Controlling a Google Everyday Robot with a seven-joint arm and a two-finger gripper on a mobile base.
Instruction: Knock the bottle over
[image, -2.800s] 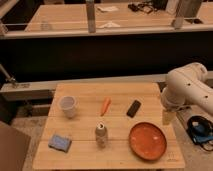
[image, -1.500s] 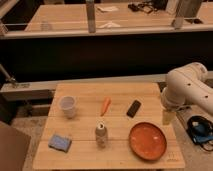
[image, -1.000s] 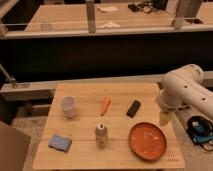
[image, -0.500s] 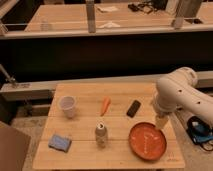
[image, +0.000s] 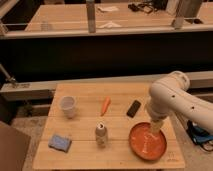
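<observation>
While the bottle (image: 101, 135) stands upright, the pincer (image: 154, 131) hangs over the red plate (image: 141, 151) well to its right; how far open, I cannot tell.

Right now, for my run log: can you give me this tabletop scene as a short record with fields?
bottle: upright, front centre of the wooden table, not yet knocked over
gripper: over the orange plate, right of the bottle in the view, apart from it
white paper cup: upright, left side, behind the bottle
blue sponge: front left
orange carrot-like item: behind the bottle
black flat object: behind the plate
</observation>
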